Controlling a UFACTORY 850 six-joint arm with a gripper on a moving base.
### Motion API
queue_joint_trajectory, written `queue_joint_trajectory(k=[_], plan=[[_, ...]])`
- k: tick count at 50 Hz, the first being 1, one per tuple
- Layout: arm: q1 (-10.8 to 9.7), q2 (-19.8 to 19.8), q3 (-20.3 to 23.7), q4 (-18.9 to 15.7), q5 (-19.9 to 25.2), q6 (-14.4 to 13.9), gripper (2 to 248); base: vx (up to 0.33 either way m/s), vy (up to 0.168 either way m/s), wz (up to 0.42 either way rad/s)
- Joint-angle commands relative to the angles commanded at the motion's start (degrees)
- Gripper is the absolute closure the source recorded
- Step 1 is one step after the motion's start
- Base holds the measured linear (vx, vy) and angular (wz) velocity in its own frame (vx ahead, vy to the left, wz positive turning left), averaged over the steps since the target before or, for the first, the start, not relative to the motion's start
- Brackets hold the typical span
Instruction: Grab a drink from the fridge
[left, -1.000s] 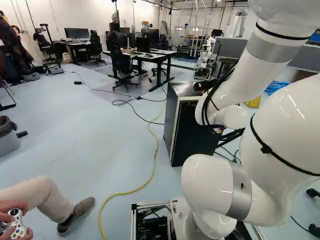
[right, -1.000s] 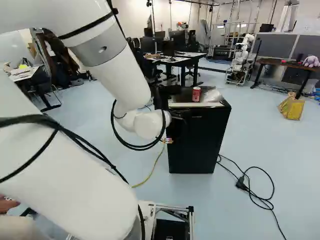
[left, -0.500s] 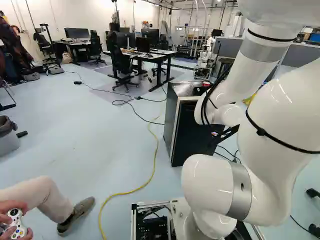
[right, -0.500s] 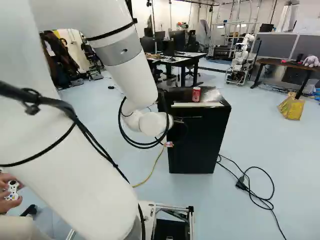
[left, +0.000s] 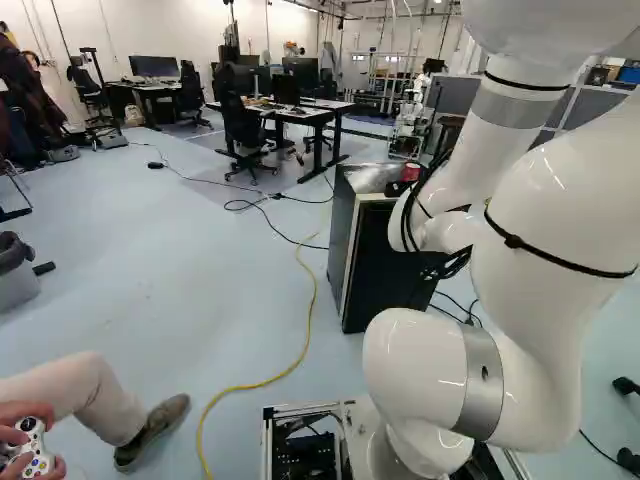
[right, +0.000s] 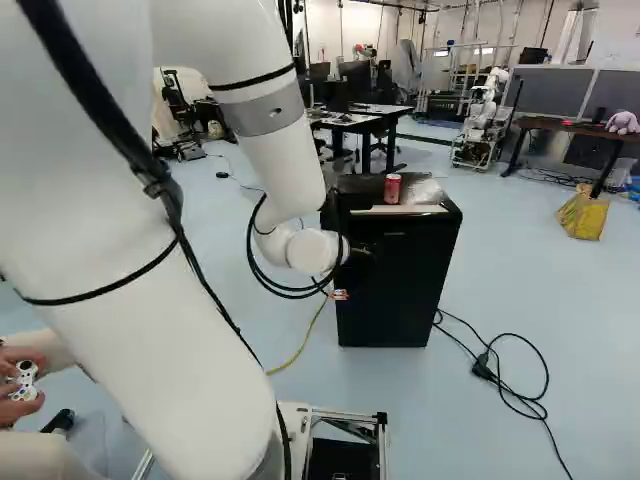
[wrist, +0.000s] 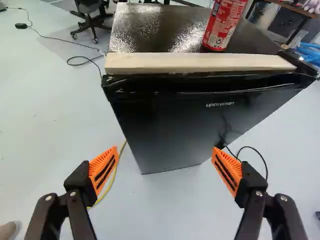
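Note:
In the right base view my black gripper (right: 358, 265) is a dark shape hard to make out before the black fridge (right: 405, 285). In the wrist view the gripper (wrist: 165, 161) stands wide open, nothing between its orange pads. Ahead of it is the fridge (wrist: 170, 120), door closed, with a pale strip (wrist: 200, 62) along its top front edge. A red can (wrist: 223, 24) is upright on the fridge top behind that strip; the right base view shows this can (right: 392, 188) too. The fridge's inside is hidden.
Black cable (right: 515, 375) lies on the floor right of the fridge, a yellow cable (left: 305, 330) to its left. Desks (left: 300, 110) and another robot (right: 482, 120) stand farther back. A seated person's leg (left: 85, 395) is near the base at the left.
The arm's upper links have swung leftward in the left base view and rightward in the right base view; the wrist has shifted slightly. The base, fridge and can have stayed put.

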Motion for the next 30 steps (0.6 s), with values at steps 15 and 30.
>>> queue_joint_trajectory(k=[15,30], plan=[[0.3,-2.5,-1.4,0.0,0.0,0.0,3,0.0,0.0,0.0],[0.9,-4.3,-3.3,0.0,0.0,0.0,3,0.0,0.0,0.0]])
